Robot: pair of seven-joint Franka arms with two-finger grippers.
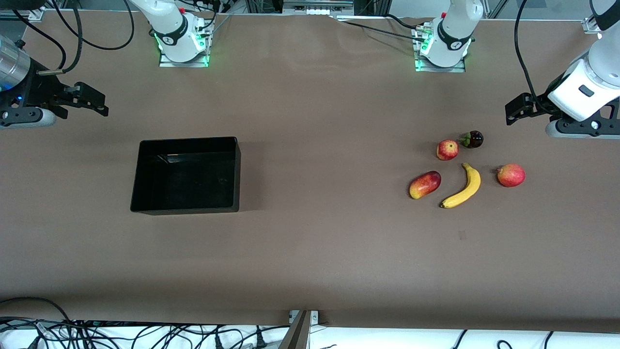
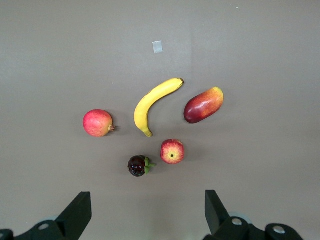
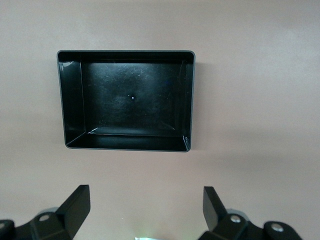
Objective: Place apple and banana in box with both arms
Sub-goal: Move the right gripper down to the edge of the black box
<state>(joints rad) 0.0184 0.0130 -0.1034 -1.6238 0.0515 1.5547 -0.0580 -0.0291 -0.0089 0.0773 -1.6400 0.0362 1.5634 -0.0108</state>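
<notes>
left wrist: apple (image 2: 172, 151), banana (image 2: 155, 103) | right wrist: box (image 3: 72, 100)

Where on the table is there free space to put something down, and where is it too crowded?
A wide bare stretch lies between the box and the fruit cluster, and another runs nearer the front camera than both. It is crowded around the banana: apple, mango, dark fruit and pinkish-red fruit ring it closely. The box holds nothing.

Matt brown worktop (image 1: 310, 252), cloth-like, faintly creased. Box (image 1: 233, 174): black plastic, glossy scuffed inside. Banana (image 1: 464, 188), apple (image 1: 447, 150): smooth, slight sheen. Arm casings white, glossy.
</notes>
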